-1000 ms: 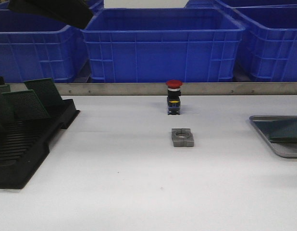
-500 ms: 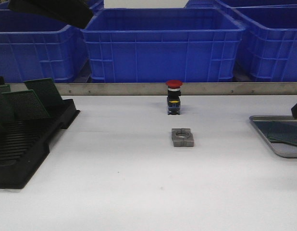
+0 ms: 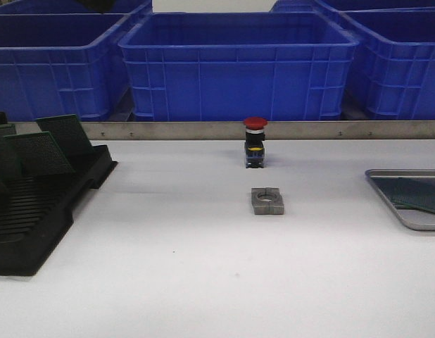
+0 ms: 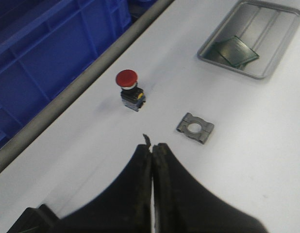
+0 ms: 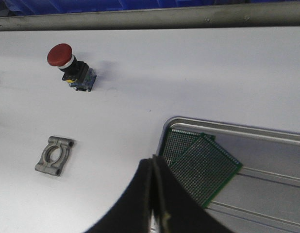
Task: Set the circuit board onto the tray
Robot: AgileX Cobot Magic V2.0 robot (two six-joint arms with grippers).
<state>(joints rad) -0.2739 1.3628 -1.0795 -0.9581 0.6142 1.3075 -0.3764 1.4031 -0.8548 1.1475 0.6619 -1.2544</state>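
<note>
Green perforated circuit boards (image 3: 420, 195) were seen lying in the shallow silver-grey metal tray (image 3: 386, 195) at the white surface's (image 3: 203, 267) right edge. The left end effector (image 4: 152, 148) was closed, empty. The right end effector (image 5: 155, 162) was likewise closed, empty, beside the tray.

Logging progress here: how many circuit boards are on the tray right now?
2: both lie flat in the tray, one circuit board overlapping the other board at the tray's far left corner. Part of the tray is out of view.
</note>
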